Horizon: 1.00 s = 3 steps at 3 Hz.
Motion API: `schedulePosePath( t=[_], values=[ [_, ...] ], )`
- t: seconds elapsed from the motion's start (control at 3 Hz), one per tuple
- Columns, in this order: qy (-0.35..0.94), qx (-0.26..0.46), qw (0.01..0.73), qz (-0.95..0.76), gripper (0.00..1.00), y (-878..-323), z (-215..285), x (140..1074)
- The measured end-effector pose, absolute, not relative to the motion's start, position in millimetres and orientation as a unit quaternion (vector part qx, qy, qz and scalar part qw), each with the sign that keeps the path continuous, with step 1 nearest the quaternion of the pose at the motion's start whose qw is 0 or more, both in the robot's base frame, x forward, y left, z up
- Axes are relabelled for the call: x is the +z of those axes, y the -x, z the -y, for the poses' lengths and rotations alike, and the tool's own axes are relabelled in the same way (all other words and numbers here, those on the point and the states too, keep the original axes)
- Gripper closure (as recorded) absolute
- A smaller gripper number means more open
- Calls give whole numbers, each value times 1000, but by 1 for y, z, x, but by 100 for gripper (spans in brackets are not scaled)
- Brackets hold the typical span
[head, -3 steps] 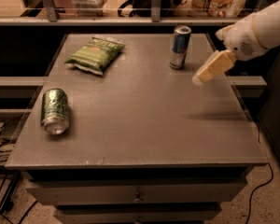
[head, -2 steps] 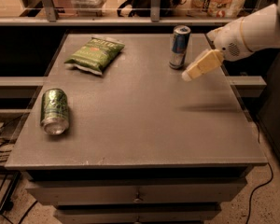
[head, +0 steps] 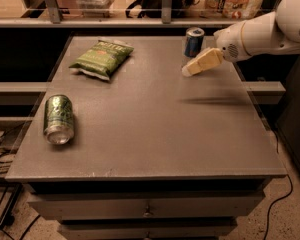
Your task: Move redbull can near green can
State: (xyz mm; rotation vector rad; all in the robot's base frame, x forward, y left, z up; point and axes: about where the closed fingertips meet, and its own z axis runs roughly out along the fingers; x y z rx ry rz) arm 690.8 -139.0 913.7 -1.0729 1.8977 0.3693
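The redbull can (head: 193, 42) stands upright near the far right edge of the grey table (head: 145, 119); it is slim, blue and silver. The green can (head: 58, 119) lies on its side near the table's left edge, silver end toward the front. My gripper (head: 189, 71) comes in from the right on a white arm. Its cream fingers (head: 202, 63) point left and down, just in front of and slightly right of the redbull can, partly overlapping its lower part in view.
A flat green chip bag (head: 101, 58) lies at the far left of the table. Shelves with clutter run behind the table. Drawers sit under the front edge, and cables lie on the floor at the left.
The gripper has moved left and toward the back, from right of the redbull can to just in front of it. The cans and bag have not moved.
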Motion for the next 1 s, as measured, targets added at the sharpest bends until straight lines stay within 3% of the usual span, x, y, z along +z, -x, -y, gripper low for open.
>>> schedulePosePath(
  t=[0.33, 1.0],
  values=[
    [417, 149, 468, -765, 17, -714, 133, 916],
    [451, 149, 476, -741, 64, -728, 104, 923]
  ],
)
